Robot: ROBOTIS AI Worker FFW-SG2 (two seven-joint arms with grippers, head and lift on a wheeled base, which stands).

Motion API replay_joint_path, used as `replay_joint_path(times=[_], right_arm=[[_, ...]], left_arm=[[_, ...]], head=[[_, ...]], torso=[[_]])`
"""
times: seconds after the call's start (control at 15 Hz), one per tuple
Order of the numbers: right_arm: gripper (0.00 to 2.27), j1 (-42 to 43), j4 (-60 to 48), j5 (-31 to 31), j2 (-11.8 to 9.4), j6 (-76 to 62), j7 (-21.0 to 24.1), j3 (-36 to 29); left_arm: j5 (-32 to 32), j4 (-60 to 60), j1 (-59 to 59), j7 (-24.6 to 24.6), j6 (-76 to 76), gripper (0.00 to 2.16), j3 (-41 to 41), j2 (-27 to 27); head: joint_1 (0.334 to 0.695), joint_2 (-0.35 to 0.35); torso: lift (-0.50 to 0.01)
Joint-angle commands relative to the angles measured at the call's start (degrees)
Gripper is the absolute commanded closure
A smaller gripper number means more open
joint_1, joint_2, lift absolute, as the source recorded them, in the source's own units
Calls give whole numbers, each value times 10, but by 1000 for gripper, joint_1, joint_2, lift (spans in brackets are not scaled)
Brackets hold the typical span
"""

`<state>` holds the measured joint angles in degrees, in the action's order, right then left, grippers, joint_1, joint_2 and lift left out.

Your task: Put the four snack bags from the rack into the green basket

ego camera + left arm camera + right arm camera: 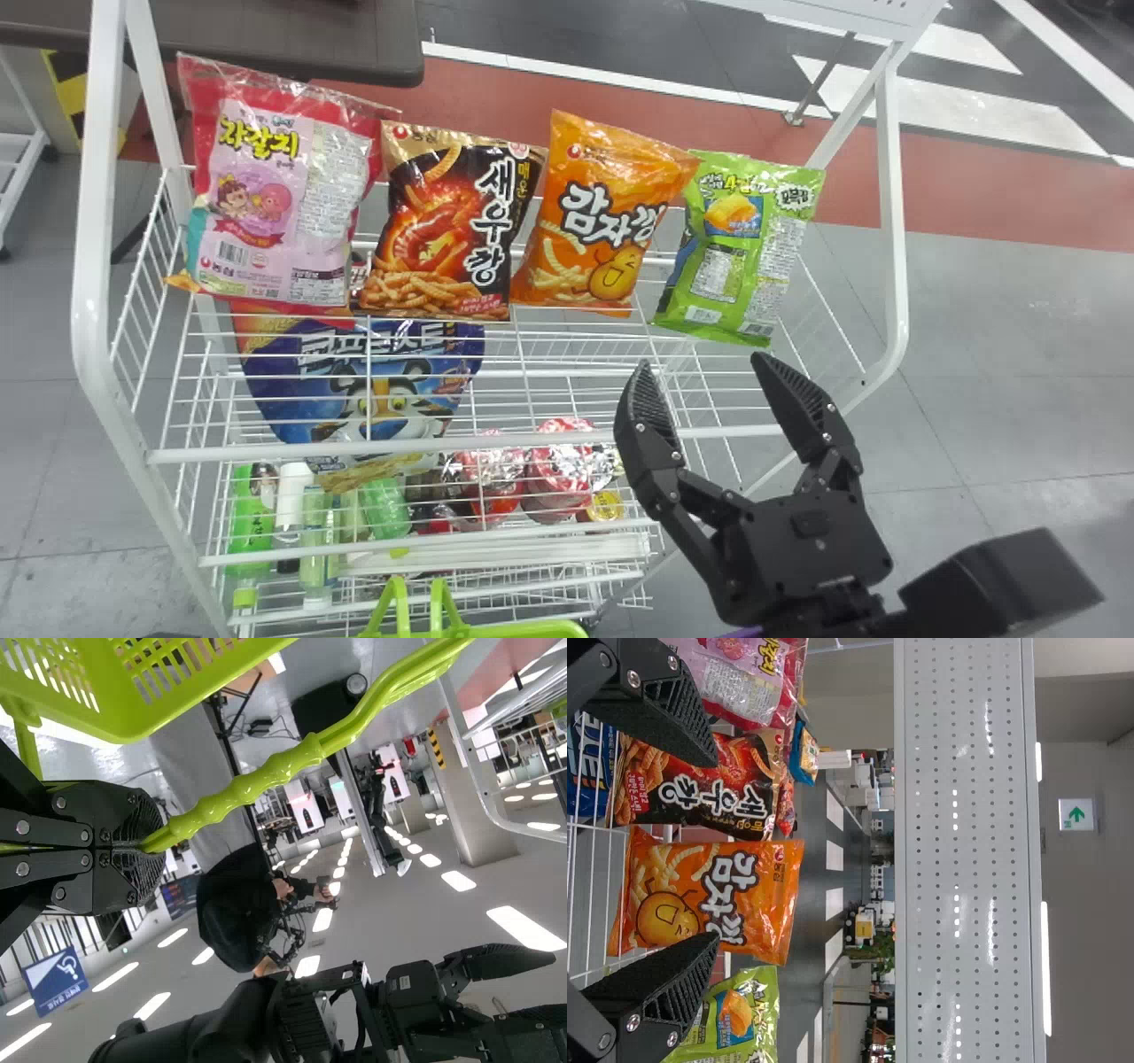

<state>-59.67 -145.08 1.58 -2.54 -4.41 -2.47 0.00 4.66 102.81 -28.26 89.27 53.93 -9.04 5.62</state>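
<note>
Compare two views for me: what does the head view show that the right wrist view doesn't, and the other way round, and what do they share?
Head view: the green basket at the bottom edge, and bottles and round red packages low in the rack.

Right wrist view: a green arrow sign and a leafy plant in the distance.

Both: the pink bag, dark bag, orange bag, green bag, and the right tool, open.
</note>
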Motion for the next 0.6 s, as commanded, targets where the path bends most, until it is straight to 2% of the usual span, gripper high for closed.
replay_joint_path(times=[0.0,0.53], right_arm=[[130,1,3,0,0,0,1,2],[130,1,12,-3,2,-20,4,3]], left_arm=[[0,0,-1,0,0,2020,0,0],[-8,1,-2,-1,0,2020,-7,0]], head=[[695,-350],[695,-350]], torso=[[-6],[-6]])
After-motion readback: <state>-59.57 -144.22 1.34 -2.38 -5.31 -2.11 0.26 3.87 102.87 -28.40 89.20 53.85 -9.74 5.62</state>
